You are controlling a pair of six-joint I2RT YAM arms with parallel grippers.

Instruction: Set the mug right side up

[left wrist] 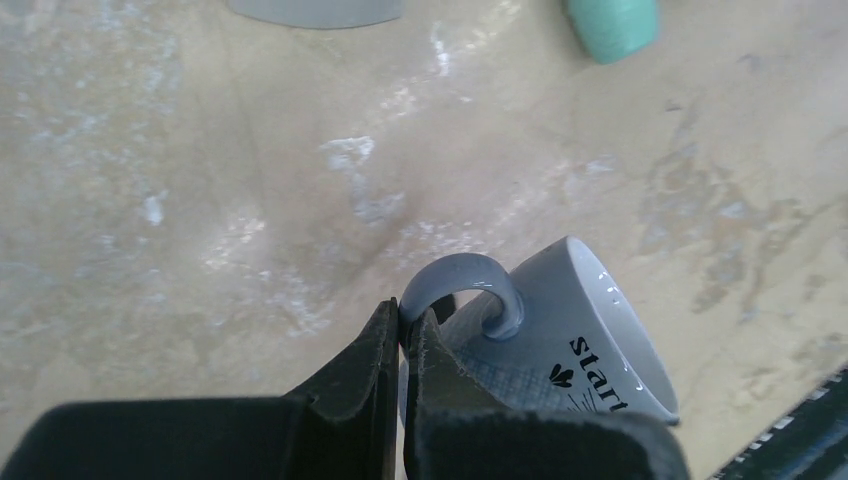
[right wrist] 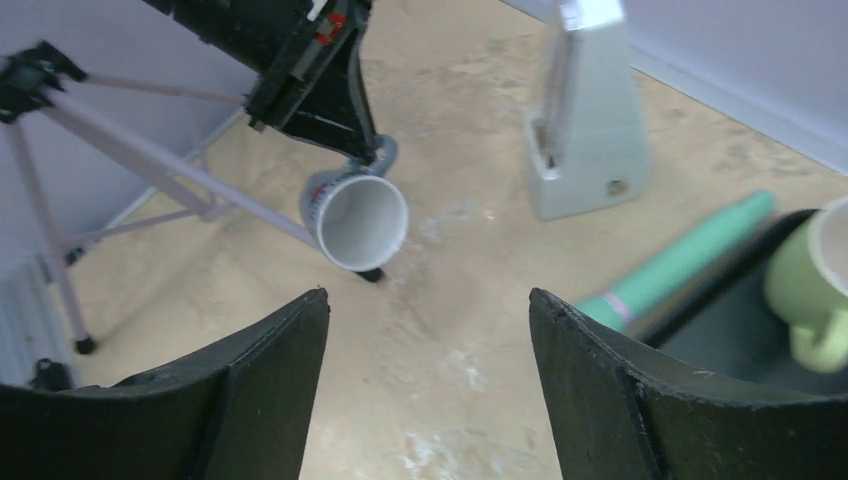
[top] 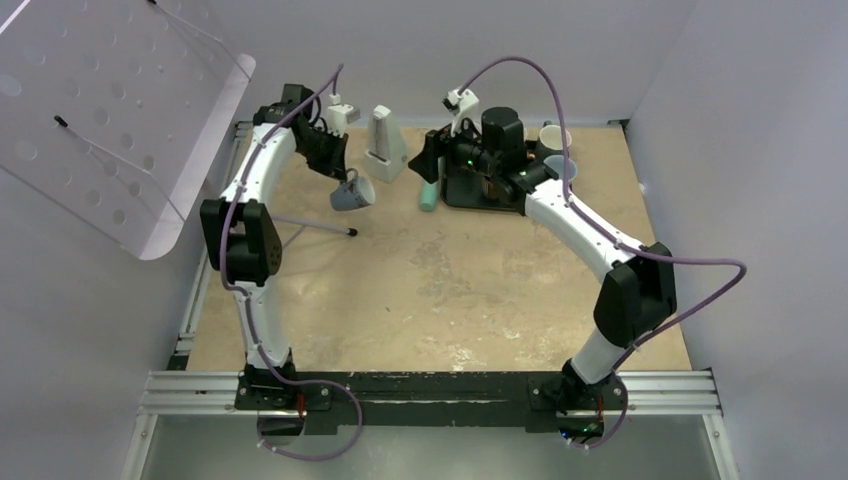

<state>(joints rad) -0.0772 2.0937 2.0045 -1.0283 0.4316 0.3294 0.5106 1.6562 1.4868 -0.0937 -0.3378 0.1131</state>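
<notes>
- Mug [top: 352, 192] is held up by its handle over the far left part of the table [top: 440, 290].
- It is grey and is tipped on its side, with its open mouth turned to the right.
- The word "start" is printed in black on its side.
- The left gripper [left wrist: 403, 320] is pinched tight on the mug's handle, with the fingers almost closed.
- The right gripper [right wrist: 428, 300] is held wide open, and nothing is held in it.
- It is kept up above the table, to the right of the mug and well apart from it.
- A pale grey stand [top: 383, 143] is seen just beyond the mug, at the far side.
- A teal tube [top: 429, 195] is laid beside a black tray [top: 480, 195], to the right of the mug.
- A green cup [right wrist: 815, 285] is seen over the tray in the right wrist view.
- A thin tripod leg [top: 315, 225] is stretched out on the table, near the mug.
</notes>
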